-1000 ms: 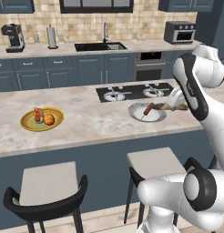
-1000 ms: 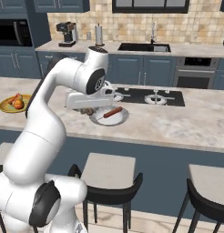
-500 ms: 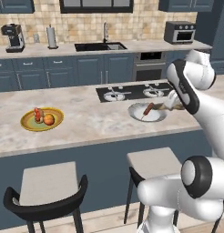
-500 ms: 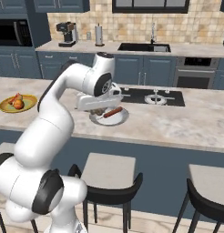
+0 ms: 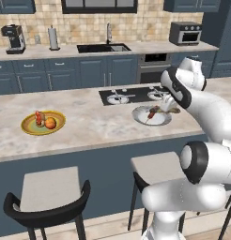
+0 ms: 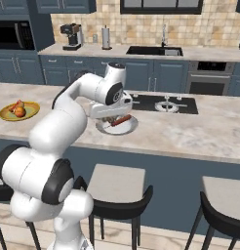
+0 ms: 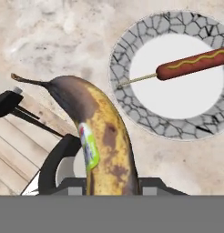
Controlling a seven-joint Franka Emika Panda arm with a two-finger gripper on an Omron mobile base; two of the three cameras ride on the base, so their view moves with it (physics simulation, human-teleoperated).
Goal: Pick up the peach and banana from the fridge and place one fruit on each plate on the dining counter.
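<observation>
1. The peach point(image 5: 50, 123) is sitting on the yellow plate point(image 5: 29, 127) toward the dining counter's point(image 5: 89, 126) left end.
2. A skewered sausage point(image 7: 191, 64) is lying on the grey plate point(image 7: 127, 98) by the cooktop point(image 5: 131, 95).
3. The gripper point(image 5: 170, 106) is pinching the banana point(image 7: 104, 141) over that plate's near edge.

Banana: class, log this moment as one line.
hand: shut on banana | grey plate: ahead, holds sausage stick | peach: on yellow plate
</observation>
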